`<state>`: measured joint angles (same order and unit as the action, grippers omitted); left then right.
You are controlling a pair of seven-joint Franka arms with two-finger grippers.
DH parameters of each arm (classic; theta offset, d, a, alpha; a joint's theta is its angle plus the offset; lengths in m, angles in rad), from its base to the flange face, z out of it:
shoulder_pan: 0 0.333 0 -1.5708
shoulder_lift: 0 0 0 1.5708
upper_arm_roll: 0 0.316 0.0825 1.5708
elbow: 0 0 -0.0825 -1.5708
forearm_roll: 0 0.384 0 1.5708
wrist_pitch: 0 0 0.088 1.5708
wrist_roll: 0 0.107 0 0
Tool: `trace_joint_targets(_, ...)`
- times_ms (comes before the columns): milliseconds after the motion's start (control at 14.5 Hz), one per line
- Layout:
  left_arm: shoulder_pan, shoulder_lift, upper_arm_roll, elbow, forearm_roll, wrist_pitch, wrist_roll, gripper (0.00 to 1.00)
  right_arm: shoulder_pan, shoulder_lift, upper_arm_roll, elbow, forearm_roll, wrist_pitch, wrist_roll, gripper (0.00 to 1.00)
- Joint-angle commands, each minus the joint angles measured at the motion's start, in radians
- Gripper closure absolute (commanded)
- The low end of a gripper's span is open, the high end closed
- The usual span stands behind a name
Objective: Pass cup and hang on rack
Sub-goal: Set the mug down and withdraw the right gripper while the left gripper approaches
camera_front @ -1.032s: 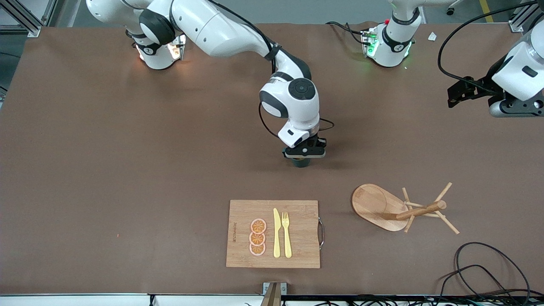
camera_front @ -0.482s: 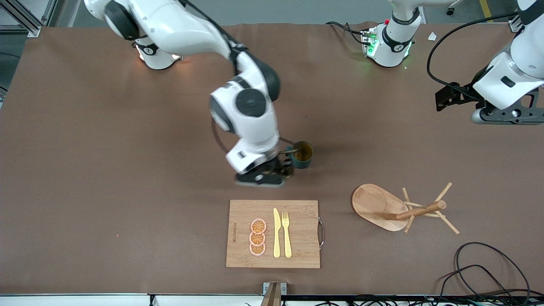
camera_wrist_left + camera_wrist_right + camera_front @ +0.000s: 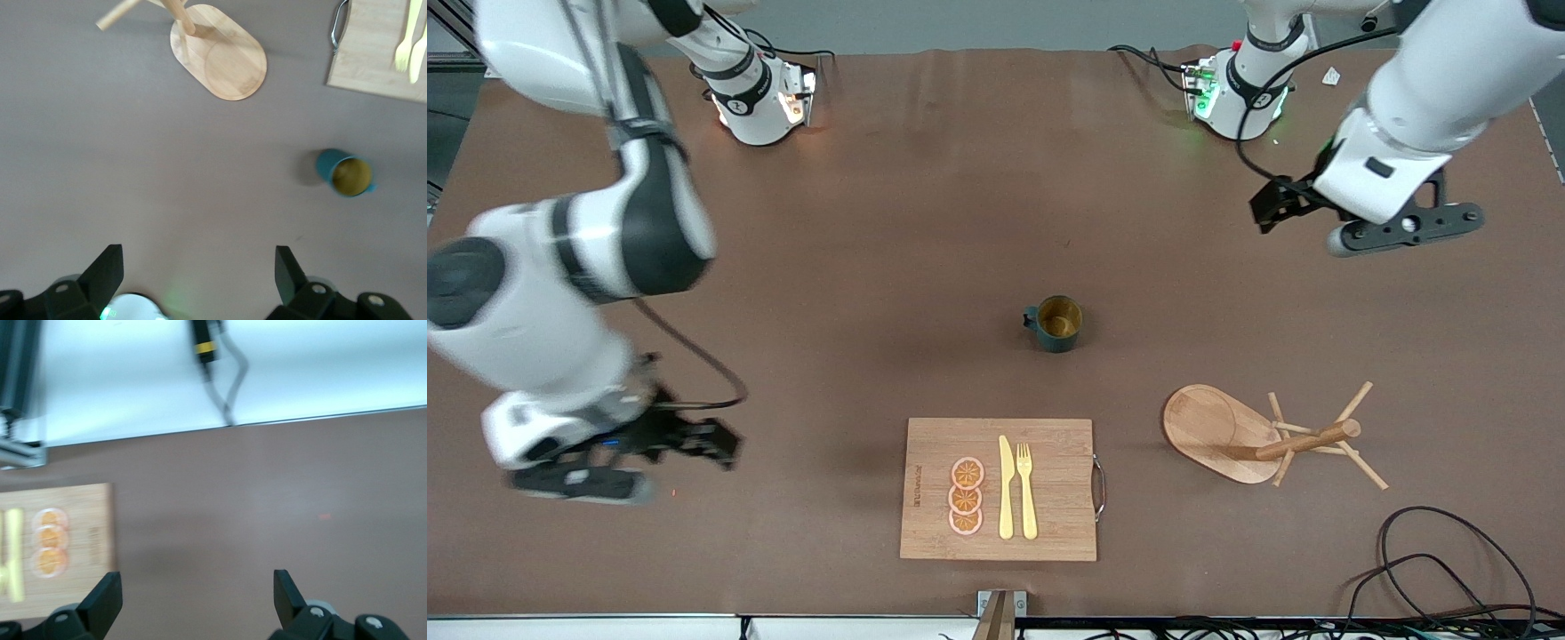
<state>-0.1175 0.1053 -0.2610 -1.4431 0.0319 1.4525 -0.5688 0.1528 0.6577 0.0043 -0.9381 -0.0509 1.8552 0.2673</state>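
The dark teal cup [image 3: 1056, 324] with a tan inside stands upright and alone in the middle of the table; it also shows in the left wrist view [image 3: 348, 175]. The wooden rack [image 3: 1214, 431] stands nearer the front camera than the cup, toward the left arm's end, and its oval base shows in the left wrist view [image 3: 223, 63]. My left gripper [image 3: 1405, 229] is open and empty, up over bare table toward the left arm's end [image 3: 200, 273]. My right gripper [image 3: 574, 484] is open and empty, over the table at the right arm's end [image 3: 197, 593].
A bamboo cutting board [image 3: 1000, 489] with orange slices, a yellow knife and a fork lies near the table's front edge; it also shows in the right wrist view [image 3: 60, 540]. Black cables [image 3: 1432, 560] lie at the front corner by the left arm's end.
My right gripper has let go of the cup and swung away to the right arm's end of the table. The cup stays standing mid-table. My left gripper has moved in toward the middle.
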Motion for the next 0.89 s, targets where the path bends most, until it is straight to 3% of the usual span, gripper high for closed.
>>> trace_joint_targets(0,-0.075,0.094,-0.004,0.107,0.010,-0.011,-0.173,0.00,-0.106,-0.098,0.020,-0.064,0.011,-0.043,-0.086,0.00)
trace_joint_targets(206,-0.193,0.160,-0.003,0.124,0.017,0.093,-0.452,0.00,-0.197,-0.209,0.023,-0.089,0.016,-0.189,-0.168,0.00)
trace_joint_targets(344,-0.253,0.206,0.002,0.124,0.064,0.143,-0.560,0.00,-0.228,-0.361,0.022,-0.247,0.052,-0.182,-0.180,0.00)
trace_joint_targets(551,-0.378,0.302,0.000,0.125,0.264,0.163,-0.695,0.00,-0.234,-0.561,0.017,-0.534,0.052,-0.036,-0.223,0.00)
trace_joint_targets(619,-0.411,0.333,0.002,0.125,0.305,0.189,-0.756,0.00,-0.234,-0.585,0.017,-0.576,0.045,-0.033,-0.230,0.00)
trace_joint_targets(826,-0.496,0.419,0.005,0.125,0.405,0.273,-0.975,0.00,-0.245,-0.602,0.014,-0.565,0.048,-0.149,-0.257,0.00)
